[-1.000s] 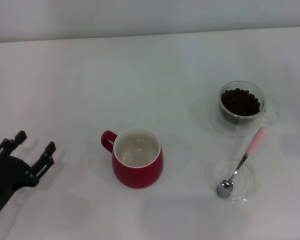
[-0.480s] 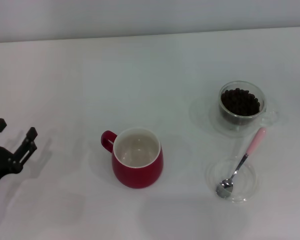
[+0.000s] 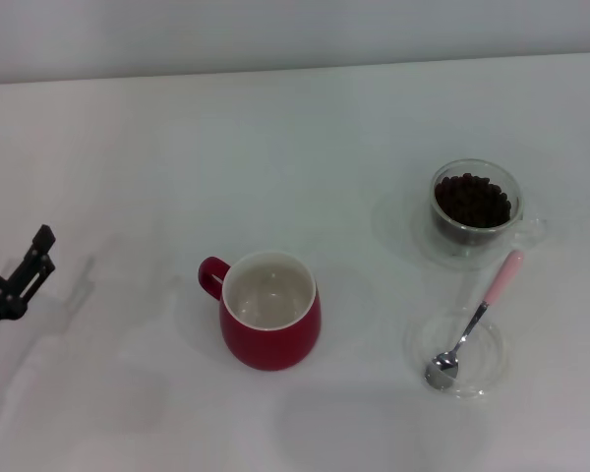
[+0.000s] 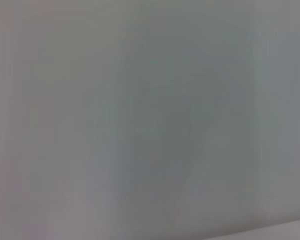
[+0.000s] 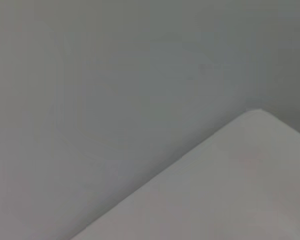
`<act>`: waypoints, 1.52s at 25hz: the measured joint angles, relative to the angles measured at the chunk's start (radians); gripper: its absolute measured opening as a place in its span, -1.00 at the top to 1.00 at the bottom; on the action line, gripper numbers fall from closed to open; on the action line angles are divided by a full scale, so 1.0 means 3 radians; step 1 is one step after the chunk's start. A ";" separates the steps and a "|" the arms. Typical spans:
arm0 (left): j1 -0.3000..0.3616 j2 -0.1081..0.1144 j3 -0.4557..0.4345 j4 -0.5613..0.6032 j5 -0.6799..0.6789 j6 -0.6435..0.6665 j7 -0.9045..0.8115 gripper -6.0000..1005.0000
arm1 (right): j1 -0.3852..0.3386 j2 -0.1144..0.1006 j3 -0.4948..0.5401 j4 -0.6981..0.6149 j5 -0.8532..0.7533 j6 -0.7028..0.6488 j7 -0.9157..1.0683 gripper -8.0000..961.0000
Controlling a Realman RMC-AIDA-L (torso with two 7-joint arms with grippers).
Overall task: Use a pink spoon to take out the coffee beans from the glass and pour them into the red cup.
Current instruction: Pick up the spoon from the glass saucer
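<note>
Spoon (image 3: 476, 318): bowl in dish (image 3: 492, 366), handle beside glass (image 3: 476, 208); your grab may tip either. Left pincer (image 3: 8, 264): spread, empty, counter's edge.

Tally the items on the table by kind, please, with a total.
Cups: 2, the red cup and the glass holding coffee beans
Spoons: 1, the pink spoon
Dishes: 2, the clear dish under the spoon and the clear saucer under the glass
Total: 5

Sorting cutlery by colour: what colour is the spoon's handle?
Pale pink, on the pink spoon; clearest in the head view.
</note>
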 joint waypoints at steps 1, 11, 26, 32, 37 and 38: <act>0.0007 0.0001 0.0000 0.0023 -0.0001 0.0001 0.0001 -0.52 | -0.0014 -0.0033 -0.0008 -0.0001 -0.0039 0.0026 0.0096 -0.78; 0.0003 0.0004 0.0000 0.0138 -0.0151 0.0057 -0.0008 -0.52 | 0.0161 -0.0127 -0.0011 -0.0036 -0.0935 0.0620 0.1032 -0.79; -0.0044 0.0001 0.0014 0.0144 -0.0175 0.0010 -0.0009 -0.52 | 0.0337 0.0239 -0.0064 -0.0041 -0.1204 0.0926 0.0967 -0.78; -0.0063 0.0001 0.0016 0.0152 -0.0174 0.0009 0.0002 -0.52 | 0.0386 0.0374 -0.0074 -0.0047 -0.1290 0.0997 0.0873 -0.78; -0.0099 0.0001 0.0018 0.0154 -0.0159 0.0030 0.0003 -0.52 | 0.0420 0.0470 -0.0108 -0.0045 -0.1326 0.1063 0.0804 -0.78; -0.0109 0.0001 0.0020 0.0155 -0.0156 0.0037 0.0003 -0.52 | 0.0428 0.0486 -0.0112 -0.0045 -0.1330 0.1070 0.0790 -0.78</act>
